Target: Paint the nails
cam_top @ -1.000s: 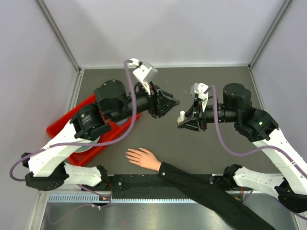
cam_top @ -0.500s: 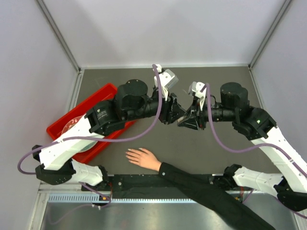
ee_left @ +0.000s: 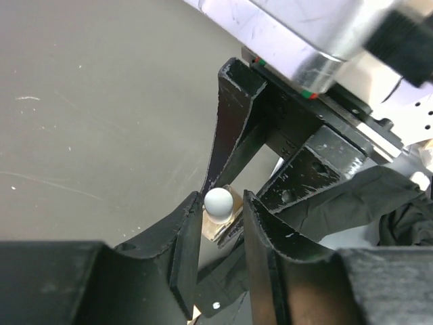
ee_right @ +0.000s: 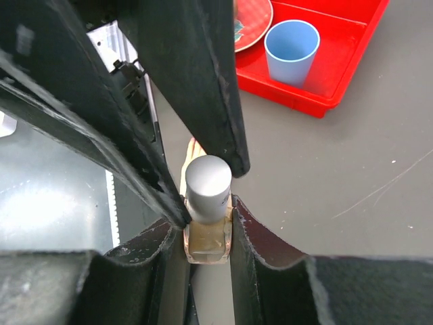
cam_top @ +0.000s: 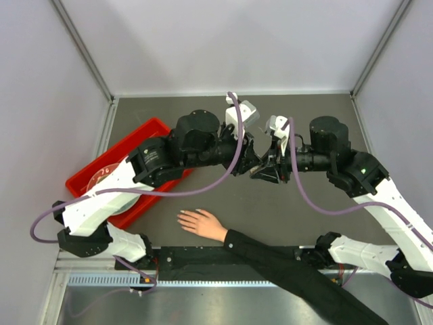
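My right gripper [ee_right: 206, 218] is shut on a small polish bottle [ee_right: 206, 238] with a tan glass body and a pale grey cap [ee_right: 208, 184], held above the table. My left gripper [ee_left: 222, 198] is open, one finger on each side of that cap [ee_left: 218, 202]; the left finger is close against it and a gap shows at the right one. In the top view both grippers meet mid-table [cam_top: 257, 168]. The flesh-toned hand [cam_top: 198, 222] with a black sleeve lies flat near the front edge; its nails are pale.
A red tray [cam_top: 145, 132] lies at the left under the left arm. The right wrist view shows a blue cup [ee_right: 292, 40] and a red plate [ee_right: 252, 17] in the tray [ee_right: 338, 74]. Grey walls close the table's back and sides.
My left arm has swung right to meet the right gripper, and its fingers now straddle the bottle cap. The right gripper has held the bottle almost still. The hand has not moved.
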